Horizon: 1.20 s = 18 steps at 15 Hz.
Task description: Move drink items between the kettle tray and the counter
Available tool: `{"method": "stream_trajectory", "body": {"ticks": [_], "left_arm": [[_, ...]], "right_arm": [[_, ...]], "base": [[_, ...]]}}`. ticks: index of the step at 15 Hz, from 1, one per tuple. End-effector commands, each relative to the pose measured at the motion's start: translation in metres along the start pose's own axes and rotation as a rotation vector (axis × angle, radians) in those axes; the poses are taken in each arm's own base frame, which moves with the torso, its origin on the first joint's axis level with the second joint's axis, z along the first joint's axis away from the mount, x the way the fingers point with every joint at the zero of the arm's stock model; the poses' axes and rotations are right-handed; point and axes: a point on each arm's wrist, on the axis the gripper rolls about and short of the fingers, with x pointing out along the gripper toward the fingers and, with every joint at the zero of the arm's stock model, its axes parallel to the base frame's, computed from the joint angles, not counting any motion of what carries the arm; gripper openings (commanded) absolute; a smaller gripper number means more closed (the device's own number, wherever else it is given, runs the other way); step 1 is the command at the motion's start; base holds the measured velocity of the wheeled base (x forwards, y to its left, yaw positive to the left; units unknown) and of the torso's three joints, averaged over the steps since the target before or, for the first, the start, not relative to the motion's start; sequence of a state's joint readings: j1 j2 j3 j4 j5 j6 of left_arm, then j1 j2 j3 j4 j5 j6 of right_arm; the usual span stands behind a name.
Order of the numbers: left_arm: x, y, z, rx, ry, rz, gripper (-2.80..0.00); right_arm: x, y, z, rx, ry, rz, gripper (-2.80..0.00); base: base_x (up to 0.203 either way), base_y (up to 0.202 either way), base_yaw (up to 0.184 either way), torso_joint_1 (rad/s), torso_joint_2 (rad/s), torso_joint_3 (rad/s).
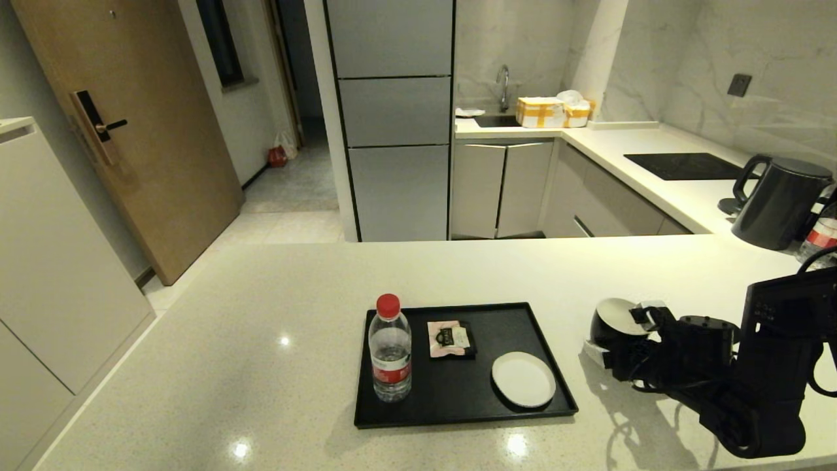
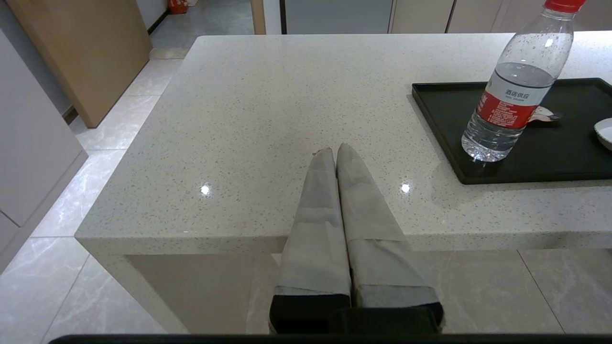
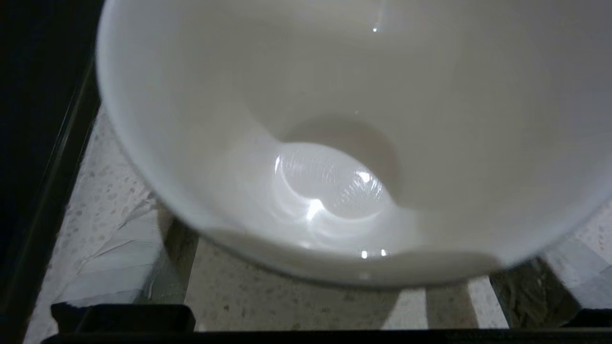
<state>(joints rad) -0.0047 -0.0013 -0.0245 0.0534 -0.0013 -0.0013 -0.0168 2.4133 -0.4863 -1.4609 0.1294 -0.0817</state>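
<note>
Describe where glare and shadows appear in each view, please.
Head view: bright ceiling-light spots on the counter; the right gripper and cup cast a shadow toward the counter's near edge. Left wrist view: two glints on the counter by the left gripper. Right wrist view: glare inside the cup's bottom.

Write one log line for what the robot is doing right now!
right pincer: shut on cup, tilted, beside tray over counter | left pincer: shut, idle | saucer: on tray
</note>
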Motion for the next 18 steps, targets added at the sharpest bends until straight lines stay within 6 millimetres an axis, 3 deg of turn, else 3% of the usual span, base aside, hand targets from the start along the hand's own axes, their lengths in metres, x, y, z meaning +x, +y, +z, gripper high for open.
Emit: {"method": "stream_trajectory", "body": {"ticks": [1,10,14,18], "left_arm": [[0.000,0.000,0.000,0.000,0.000,0.000,-2.80],[0.000,0.000,0.000,0.000,0.000,0.000,-2.80],[0.000,0.000,0.000,0.000,0.000,0.000,-2.80],[0.000,0.000,0.000,0.000,0.000,0.000,-2.80]], "right_arm": [[-0.010,0.001,0.002,0.000,-0.001,0.004,0.00],[-0.053,0.006,0.006,0.074,0.011,0.008,0.00],[-0.081,0.010,0.004,0.101,0.041,0.009,0.00],[-0.118,0.013,0.017,0.109,-0.003,0.005,0.00]], "base": [[0.000,0.000,0.000,0.000,0.00,0.000],[0.000,0.000,0.000,0.000,0.00,0.000],[0.000,0.000,0.000,0.000,0.00,0.000],[0.000,0.000,0.000,0.000,0.00,0.000]]}}
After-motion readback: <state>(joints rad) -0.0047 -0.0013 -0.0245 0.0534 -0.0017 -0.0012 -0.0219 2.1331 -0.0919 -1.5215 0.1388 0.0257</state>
